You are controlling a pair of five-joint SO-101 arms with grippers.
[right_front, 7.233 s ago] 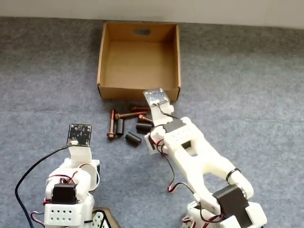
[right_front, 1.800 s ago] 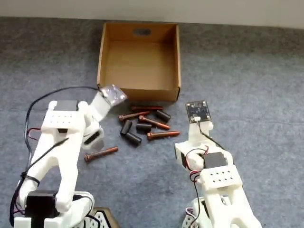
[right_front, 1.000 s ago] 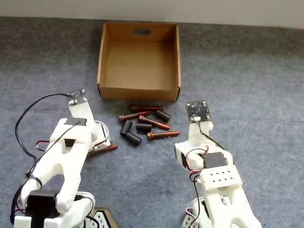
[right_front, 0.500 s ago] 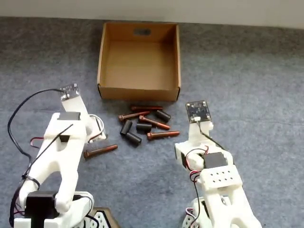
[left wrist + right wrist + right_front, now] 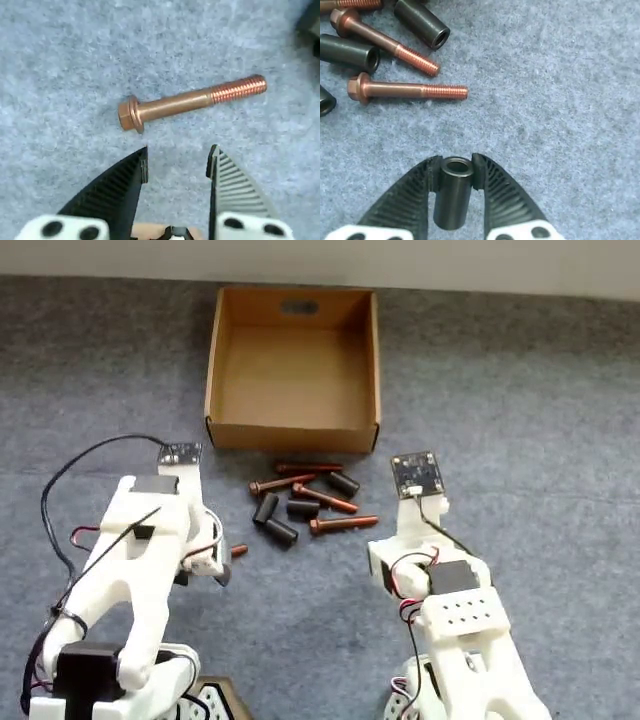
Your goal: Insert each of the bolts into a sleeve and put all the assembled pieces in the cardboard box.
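A lone copper bolt [image 5: 192, 101] lies flat on the grey carpet. My left gripper [image 5: 179, 150] hangs open just short of its shank, touching nothing. In the high view the left arm [image 5: 150, 530] covers most of that bolt, and only its tip [image 5: 238, 550] sticks out. My right gripper [image 5: 456, 159] is shut on a black sleeve [image 5: 454, 192], held upright with its bore facing the camera. Four more bolts and several sleeves lie in a loose pile [image 5: 303, 502] in front of the cardboard box [image 5: 290, 435], which has nothing in it.
In the right wrist view, three bolts [image 5: 407, 91] [image 5: 385, 42] and three sleeves [image 5: 422, 22] [image 5: 347, 50] lie ahead of the held sleeve. The right arm [image 5: 440, 590] stands right of the pile. Bare carpet stretches to either side of the box.
The left arm has swung back toward the middle and come down over the lone bolt, covering most of it. The right arm has taken hold of the sleeve and lifted it a little.
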